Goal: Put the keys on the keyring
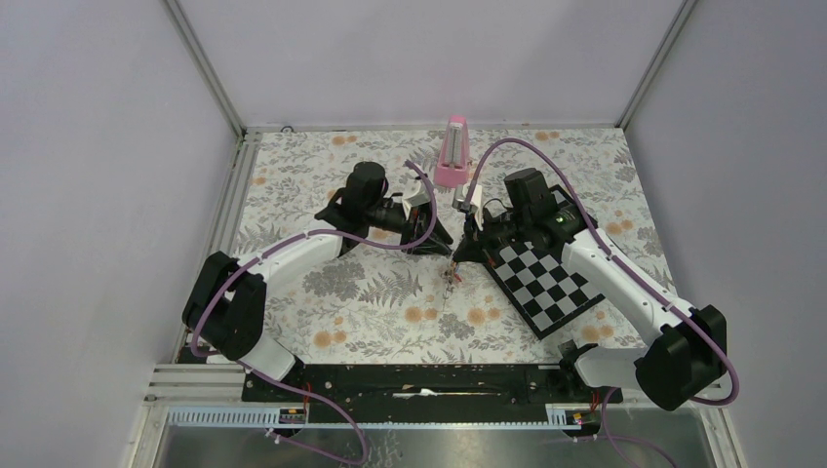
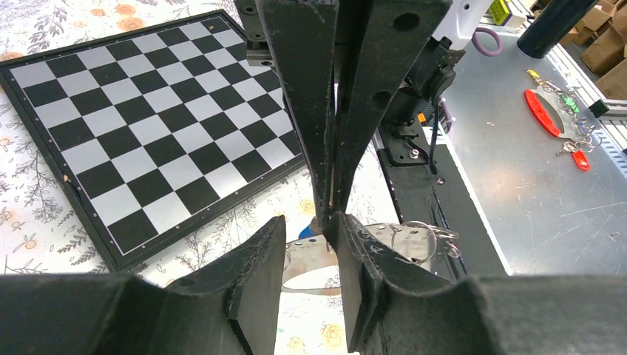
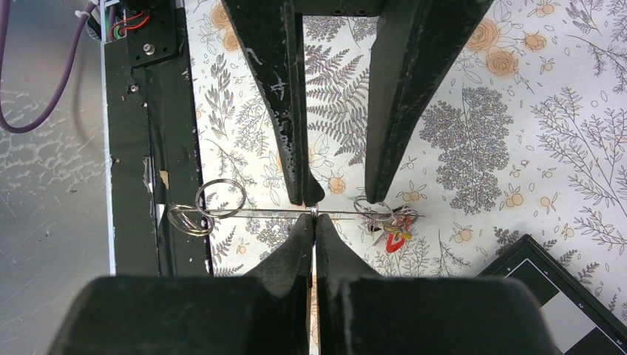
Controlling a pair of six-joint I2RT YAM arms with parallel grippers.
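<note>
- Two grippers meet above mid-table. The right gripper (image 3: pixel 314 222) is pinched tight on the keyring (image 3: pixel 259 213) mid-span, and the left gripper (image 3: pixel 336 194) is part-open, holding nothing.
- The keyring looks light, thin and slippery. Its rings (image 3: pixel 378 213) dangle, so grip right beside one.
- No keys discernible.

The setting is a robotics laboratory cell. The worktable (image 1: pixel 371 292) (dressed in a floral sheet) is boxed in by plain pale walls (image 1: pixel 98 195) held in aluminium framing (image 1: pixel 206 68). A left arm (image 1: pixel 283 255) and a right arm (image 1: pixel 614 273) are bolted to a black rail (image 1: pixel 419 375), with purple cables (image 1: pixel 517 140) looped over them. A chequered board (image 1: pixel 551 278) is laid flat on the table. A scratched metal bench (image 2: pixel 532 192) and cardboard boxes (image 2: pixel 602 44) are seen beyond the rail.
</note>
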